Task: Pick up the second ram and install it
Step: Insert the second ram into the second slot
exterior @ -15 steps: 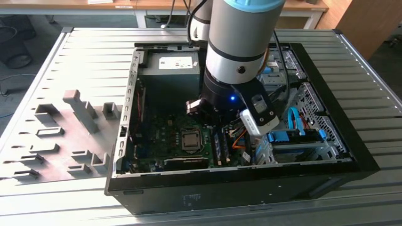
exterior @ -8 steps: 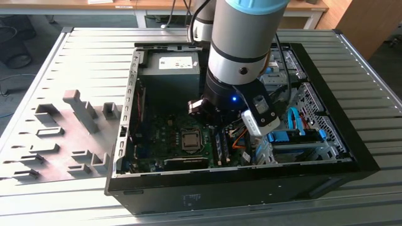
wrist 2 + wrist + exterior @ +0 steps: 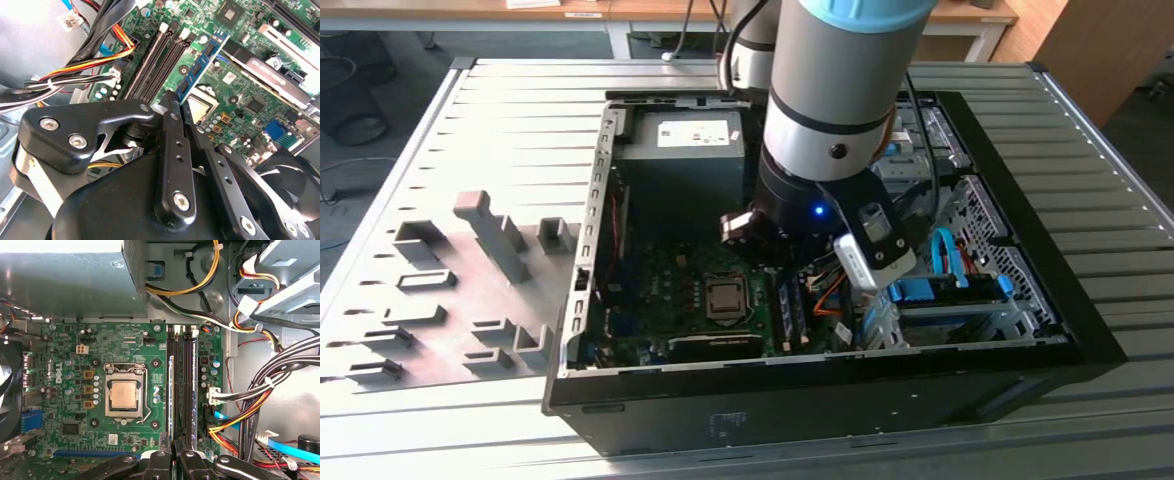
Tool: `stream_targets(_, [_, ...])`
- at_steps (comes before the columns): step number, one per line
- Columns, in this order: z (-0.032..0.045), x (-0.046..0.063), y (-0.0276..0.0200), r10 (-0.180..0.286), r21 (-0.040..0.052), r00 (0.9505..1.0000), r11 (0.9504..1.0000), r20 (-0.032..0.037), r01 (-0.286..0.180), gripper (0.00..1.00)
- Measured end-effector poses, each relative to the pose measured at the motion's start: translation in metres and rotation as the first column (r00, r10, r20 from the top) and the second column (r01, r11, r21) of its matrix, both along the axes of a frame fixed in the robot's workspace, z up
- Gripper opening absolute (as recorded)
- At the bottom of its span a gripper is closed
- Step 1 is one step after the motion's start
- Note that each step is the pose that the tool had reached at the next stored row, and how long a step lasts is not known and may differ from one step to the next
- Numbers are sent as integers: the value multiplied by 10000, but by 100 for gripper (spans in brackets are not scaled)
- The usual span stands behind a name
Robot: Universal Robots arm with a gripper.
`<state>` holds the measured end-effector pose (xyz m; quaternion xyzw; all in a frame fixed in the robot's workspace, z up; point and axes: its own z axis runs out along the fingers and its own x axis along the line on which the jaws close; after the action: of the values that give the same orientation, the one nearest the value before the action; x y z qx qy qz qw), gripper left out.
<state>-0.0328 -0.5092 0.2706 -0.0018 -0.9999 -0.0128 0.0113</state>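
One dark stick, the second ram (image 3: 171, 390), is seen edge-on in the first wrist view, lined up w/ the memory slot nearest the CPU socket (image 3: 124, 394). In the second wrist view it is shown as a bluish strip (image 3: 207, 57) running away from the gripper (image 3: 179, 100) over the motherboard (image 3: 250, 100). The fingers (image 3: 170, 145) are drawn close together, and the stick's near end appears to be clamped between their tips, i.e. it is gripped at one end, not at mid-length. Whether the stick is seated in the slot or merely held over it cannot be judged. A slot farther from the CPU socket is seen already filled. In the exterior view the arm (image 3: 841, 100) is lowered into the open PC case (image 3: 1067, 330), which lies on the slatted desk (image 3: 494, 130). Risks, as judged: (a) w/ an end grip the far end may tilt, so that one corner would be driven in first and the stick jammed or its contacts scraped; (b) if the notch is not matched to the slot key, board or stick may be damaged by downward force; (c) the cable bundle (image 3: 260, 390) lies near the slots and could be snagged by the gripper body.
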Motion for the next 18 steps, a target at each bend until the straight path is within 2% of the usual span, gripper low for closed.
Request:
stream_targets(5, [-24, 14, 2, 0, -3, 10000, 10000, -1, 0, 14])
stream_targets(12, [-73, 32, 42, -1, 0, 10000, 10000, 0, 1, 14])
stream_targets(18, [-113, 44, 59, 0, -1, 10000, 10000, 0, 0, 14])
